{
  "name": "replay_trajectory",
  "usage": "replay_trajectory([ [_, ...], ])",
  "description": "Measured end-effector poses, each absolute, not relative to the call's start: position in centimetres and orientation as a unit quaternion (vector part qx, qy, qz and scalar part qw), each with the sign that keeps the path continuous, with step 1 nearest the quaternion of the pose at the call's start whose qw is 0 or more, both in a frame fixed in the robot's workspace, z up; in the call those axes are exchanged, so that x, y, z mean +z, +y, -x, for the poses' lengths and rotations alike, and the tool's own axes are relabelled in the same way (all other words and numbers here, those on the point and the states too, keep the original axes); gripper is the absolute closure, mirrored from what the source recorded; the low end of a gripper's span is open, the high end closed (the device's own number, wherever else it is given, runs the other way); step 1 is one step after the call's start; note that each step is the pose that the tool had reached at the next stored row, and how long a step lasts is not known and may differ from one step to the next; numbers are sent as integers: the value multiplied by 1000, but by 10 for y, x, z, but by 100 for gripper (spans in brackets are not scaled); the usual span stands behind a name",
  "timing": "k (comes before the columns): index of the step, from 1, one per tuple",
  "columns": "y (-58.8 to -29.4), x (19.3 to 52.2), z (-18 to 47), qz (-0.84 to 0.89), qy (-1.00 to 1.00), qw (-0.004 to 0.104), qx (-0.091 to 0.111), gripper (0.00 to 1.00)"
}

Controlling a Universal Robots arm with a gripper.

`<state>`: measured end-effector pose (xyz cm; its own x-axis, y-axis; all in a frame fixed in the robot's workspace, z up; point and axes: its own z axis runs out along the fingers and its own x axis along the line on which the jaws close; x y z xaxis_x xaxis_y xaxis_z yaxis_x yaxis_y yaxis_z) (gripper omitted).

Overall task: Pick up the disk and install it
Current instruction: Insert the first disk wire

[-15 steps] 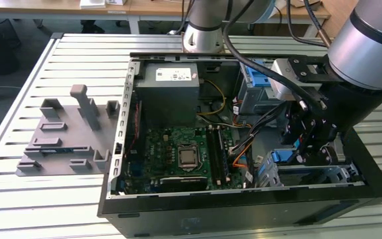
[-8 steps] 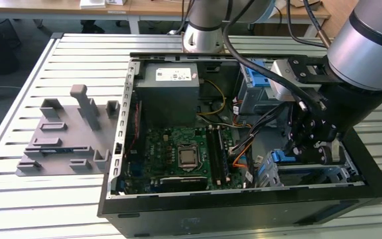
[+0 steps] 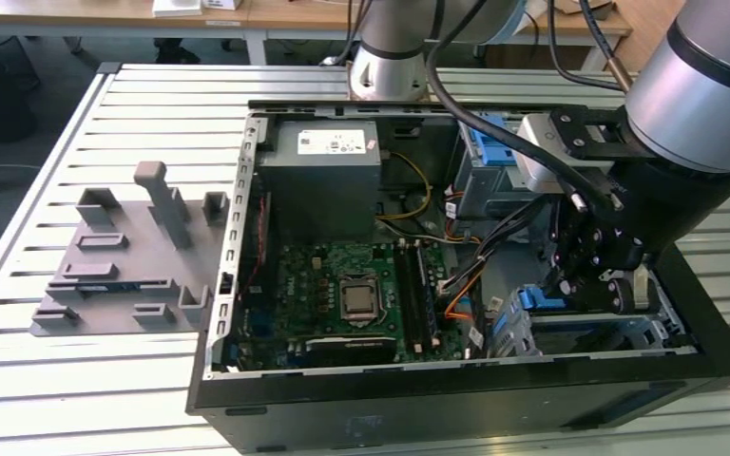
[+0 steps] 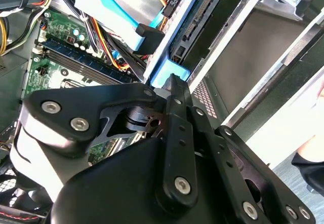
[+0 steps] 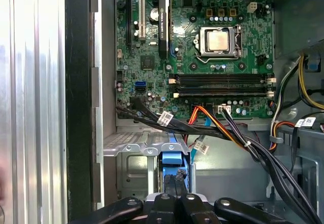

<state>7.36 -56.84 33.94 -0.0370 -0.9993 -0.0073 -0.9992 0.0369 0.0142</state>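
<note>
1. The open computer case (image 3: pixel 213 380) lies on its side on a slatted metal table (image 3: pixel 73 399). Its green circuit board (image 3: pixel 353 294) faces up, with the grey power box (image 3: pixel 327 161) behind it.
2. The arm reaches down into the corner of the case at the exterior view's right, where the gripper (image 3: pixel 589 285) hangs over a metal drive cage (image 3: pixel 619 332).
3. The disk (image 4: pixel 197 26) is standing on edge in that cage. Its blue rails (image 5: pixel 171 159) show just under the fingertips in the first wrist view, and its connector edge faces the cables (image 5: pixel 212 125).
4. In both wrist views the fingers (image 4: pixel 177 102) look drawn close together at the blue end tab of the disk. Whether they really clamp it or only touch it I cannot tell.
5. Progress, as I judge it: the pick-up is done and the disk is already in its slot. It may not be fully seated, and the tool has not let go and drawn clear.
6. The grey plastic stand (image 3: pixel 130 261) sits outside the case on the table, at the exterior view's left, well apart from the work.
</note>
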Motion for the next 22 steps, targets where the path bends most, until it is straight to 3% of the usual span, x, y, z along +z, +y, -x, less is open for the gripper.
replay_trajectory([
  [22,-568,342,-88,-694,-720,2,-8,89],
])
